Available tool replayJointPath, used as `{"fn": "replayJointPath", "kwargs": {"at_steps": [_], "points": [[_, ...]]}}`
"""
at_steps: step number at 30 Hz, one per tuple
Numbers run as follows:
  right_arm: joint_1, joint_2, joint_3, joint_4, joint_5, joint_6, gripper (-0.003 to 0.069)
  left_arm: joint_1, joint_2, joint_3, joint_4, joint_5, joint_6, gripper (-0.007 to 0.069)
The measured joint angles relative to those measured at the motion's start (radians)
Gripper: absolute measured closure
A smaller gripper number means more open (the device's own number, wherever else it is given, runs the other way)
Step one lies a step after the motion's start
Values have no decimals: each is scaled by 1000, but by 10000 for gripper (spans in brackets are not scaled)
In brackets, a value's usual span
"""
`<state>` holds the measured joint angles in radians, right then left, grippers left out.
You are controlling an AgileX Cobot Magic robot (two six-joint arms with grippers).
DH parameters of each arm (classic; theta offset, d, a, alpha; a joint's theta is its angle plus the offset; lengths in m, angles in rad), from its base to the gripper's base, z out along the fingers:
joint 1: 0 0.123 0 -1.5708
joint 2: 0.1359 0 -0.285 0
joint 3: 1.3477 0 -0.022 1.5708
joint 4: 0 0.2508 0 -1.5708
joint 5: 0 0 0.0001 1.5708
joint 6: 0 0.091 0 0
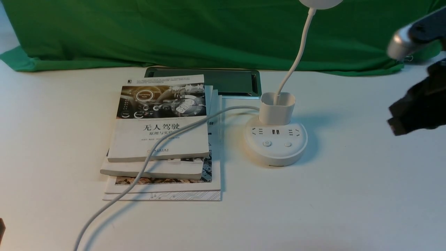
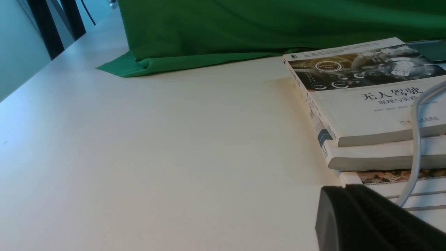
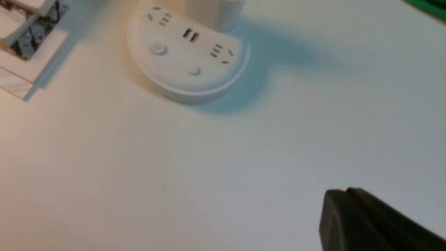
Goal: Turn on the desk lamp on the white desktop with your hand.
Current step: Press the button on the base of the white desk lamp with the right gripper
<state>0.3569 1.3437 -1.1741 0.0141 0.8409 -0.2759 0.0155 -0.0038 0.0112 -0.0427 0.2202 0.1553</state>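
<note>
1. While the right jaws hung closed and empty, well right of the desk lamp (image 1: 275, 144), the approach was in hand.
2. Lamp stood on the worktop (image 1: 348, 191), just beside the books (image 1: 160, 139).
3. Next, judged: lower closed tips onto the power button (image 1: 267, 143).
4. Left jaws looked closed, parked low.

White desk lamp (image 1: 275, 143) upright on white desktop (image 1: 348, 202), black hand (image 1: 393, 120) hovering apart, to its right

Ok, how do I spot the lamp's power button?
On the white desktop, right of the book stack, stands the desk lamp. Its round base has two buttons in front; the power button is the left one, bearing a symbol, its neighbour plain.
</note>
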Motion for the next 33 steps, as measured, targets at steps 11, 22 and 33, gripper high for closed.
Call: {"fn": "replayJointPath", "kwargs": {"at_steps": [11,22,33], "points": [[92,371,-128,3,-102,-12,630,0,0,0,0,0,0,603],[92,517,-132,57,-311,-9,629,0,0,0,0,0,0,603],[92,579,-132,86,-381,-9,629,0,0,0,0,0,0,603]]}}
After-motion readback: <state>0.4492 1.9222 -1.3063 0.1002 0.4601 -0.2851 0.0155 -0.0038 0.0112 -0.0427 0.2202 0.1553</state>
